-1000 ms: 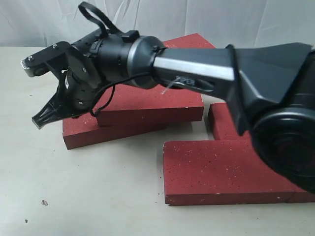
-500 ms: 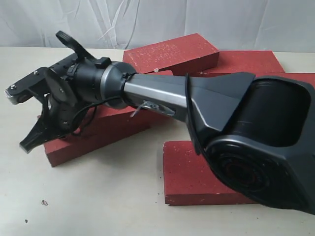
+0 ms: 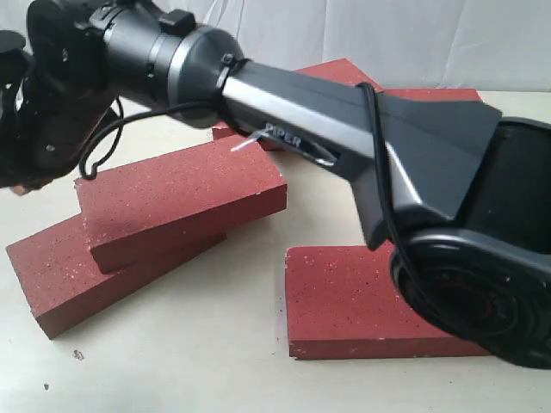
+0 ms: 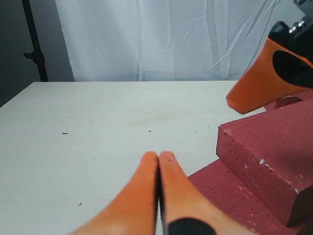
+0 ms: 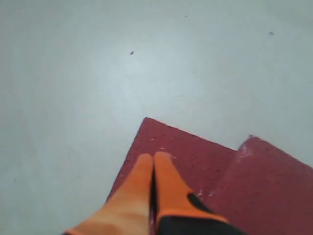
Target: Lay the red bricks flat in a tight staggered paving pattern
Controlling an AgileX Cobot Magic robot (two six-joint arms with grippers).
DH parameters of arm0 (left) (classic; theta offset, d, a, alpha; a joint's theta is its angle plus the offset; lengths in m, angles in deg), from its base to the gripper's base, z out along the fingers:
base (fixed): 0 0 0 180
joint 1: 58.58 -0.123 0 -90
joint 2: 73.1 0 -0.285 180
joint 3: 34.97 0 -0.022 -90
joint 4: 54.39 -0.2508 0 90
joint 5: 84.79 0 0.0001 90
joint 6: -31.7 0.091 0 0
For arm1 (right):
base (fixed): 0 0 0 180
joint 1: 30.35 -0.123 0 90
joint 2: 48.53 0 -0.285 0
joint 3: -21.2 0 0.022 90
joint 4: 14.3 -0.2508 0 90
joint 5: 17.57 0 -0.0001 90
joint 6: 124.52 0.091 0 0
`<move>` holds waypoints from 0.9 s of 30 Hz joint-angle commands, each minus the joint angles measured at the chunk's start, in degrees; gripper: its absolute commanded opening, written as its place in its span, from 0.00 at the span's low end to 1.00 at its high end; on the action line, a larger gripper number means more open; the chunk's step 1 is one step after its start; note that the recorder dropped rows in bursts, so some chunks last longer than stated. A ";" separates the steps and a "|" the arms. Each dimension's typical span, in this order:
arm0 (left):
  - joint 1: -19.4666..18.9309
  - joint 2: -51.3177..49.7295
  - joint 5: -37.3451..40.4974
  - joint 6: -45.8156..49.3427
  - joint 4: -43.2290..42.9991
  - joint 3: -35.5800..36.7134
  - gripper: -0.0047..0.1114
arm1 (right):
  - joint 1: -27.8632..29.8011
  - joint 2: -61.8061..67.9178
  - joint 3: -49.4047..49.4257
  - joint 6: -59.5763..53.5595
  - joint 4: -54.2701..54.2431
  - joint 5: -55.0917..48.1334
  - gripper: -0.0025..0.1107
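Note:
Two red bricks lie stacked askew at the left: the upper brick (image 3: 181,202) rests across the lower brick (image 3: 77,275). Another red brick (image 3: 362,301) lies flat at the front right, and two more (image 3: 336,73) (image 3: 439,95) show behind the arm. My right arm reaches across to the far left; its gripper (image 3: 21,176) (image 5: 153,155) is shut and empty, tips over a corner of the lower brick (image 5: 171,147). My left gripper (image 4: 159,155) is shut and empty, beside the stacked pair (image 4: 274,161), with a right gripper finger (image 4: 264,81) above them.
Bare cream tabletop (image 3: 172,361) spreads in front of and left of the bricks. A white curtain (image 3: 387,34) hangs along the back edge. The black right arm (image 3: 344,129) spans the middle, hiding part of the bricks behind it.
The stacked pair has slid left and toward the front, the upper brick shifting on the lower. My right arm has swung up and further left, still partly hiding the bricks at the back.

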 commanded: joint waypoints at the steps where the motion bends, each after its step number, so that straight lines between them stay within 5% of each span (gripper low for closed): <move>1: -0.20 0.30 0.06 -0.34 -0.36 0.27 0.04 | 4.62 0.53 -0.21 1.05 -3.68 -2.30 0.02; 17: -0.20 0.30 0.06 -0.34 -0.36 0.27 0.04 | 4.25 4.08 -0.10 1.05 -9.38 -5.64 0.02; 27: -0.20 0.30 0.06 -0.34 -0.36 0.27 0.04 | 3.33 5.90 -0.10 8.73 7.19 -5.64 0.02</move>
